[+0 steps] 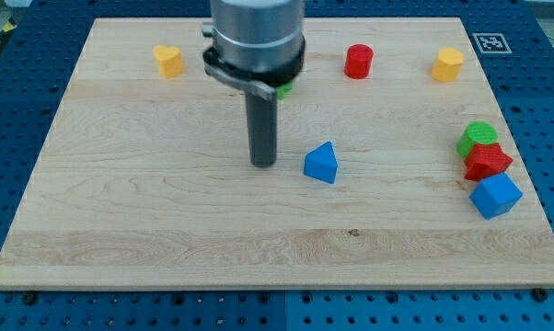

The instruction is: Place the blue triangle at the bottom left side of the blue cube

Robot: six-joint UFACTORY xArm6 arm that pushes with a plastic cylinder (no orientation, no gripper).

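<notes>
The blue triangle (321,164) lies near the middle of the wooden board (167,221). The blue cube (495,196) sits at the view's right edge of the board, just below a red block (487,162) and a green cylinder (478,138). My tip (263,165) rests on the board a short way to the left of the blue triangle, with a small gap between them. The triangle is far to the left of the cube.
A yellow block (168,61) stands at the top left, a red cylinder (358,62) and a yellow block (448,64) at the top right. A green block (283,89) is mostly hidden behind the arm.
</notes>
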